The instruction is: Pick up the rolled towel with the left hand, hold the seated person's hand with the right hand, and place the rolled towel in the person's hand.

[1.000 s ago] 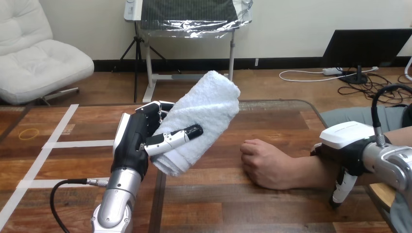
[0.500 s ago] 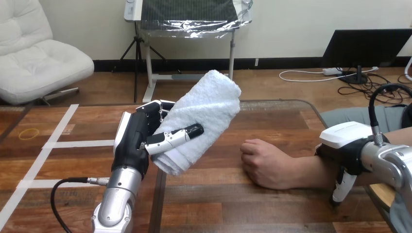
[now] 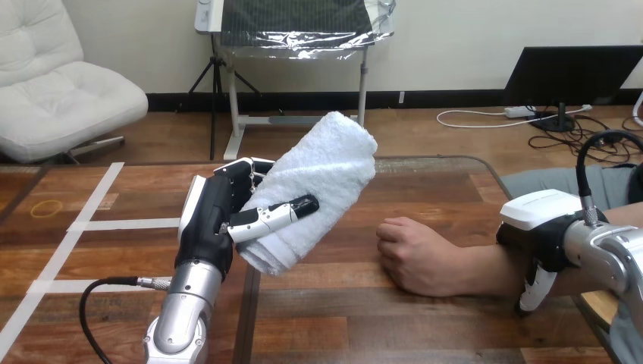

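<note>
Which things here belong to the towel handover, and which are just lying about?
In the job: rolled towel, gripped by the left hand; the person's hand, fisted on the table; right hand, clasping the person's forearm.
Lying about: yellow ring; white tape strips.

You are looking at nothing legible here. The rolled towel [image 3: 318, 178] inside the left hand's [image 3: 212, 224] curled fingers is showing plain white cloth. The white shell on the right hand [image 3: 537, 216], above the fingers closing on the person's forearm [image 3: 485, 269], is carrying no lettering that can be made out. The pale tape strips [image 3: 121, 224] on the table [image 3: 425, 326], out to the left of the left hand's fingers, are lying blank. No number, label or sign is showing clearly enough to read.
</note>
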